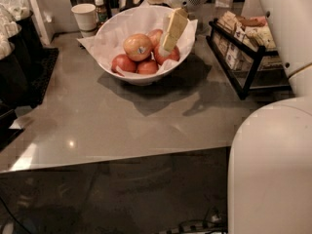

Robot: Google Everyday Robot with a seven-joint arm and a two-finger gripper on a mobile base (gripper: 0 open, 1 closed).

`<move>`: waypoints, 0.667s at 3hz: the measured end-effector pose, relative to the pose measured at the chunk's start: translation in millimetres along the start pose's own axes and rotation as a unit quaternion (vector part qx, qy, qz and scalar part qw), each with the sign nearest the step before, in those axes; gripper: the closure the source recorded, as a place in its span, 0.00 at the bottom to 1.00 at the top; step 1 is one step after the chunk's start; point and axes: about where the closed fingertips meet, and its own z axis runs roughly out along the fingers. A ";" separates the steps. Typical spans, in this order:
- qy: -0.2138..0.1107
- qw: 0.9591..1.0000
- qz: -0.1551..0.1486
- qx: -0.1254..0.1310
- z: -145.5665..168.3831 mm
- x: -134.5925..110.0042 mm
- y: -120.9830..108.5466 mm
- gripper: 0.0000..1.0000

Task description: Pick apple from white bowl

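Tool (164, 47) hangs tilted inside white bowl (141, 78), just right of apple (137, 47), which tops the pile, easiest reach; fingers spread.

White arm (285, 28), cream gripper (165, 47) over bowl (142, 80)
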 end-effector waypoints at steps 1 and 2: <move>-0.014 1.000 0.007 0.010 6.3 7.4 -6.8 0.00; -0.033 0.999 0.010 -0.011 31.9 11.2 -16.4 0.00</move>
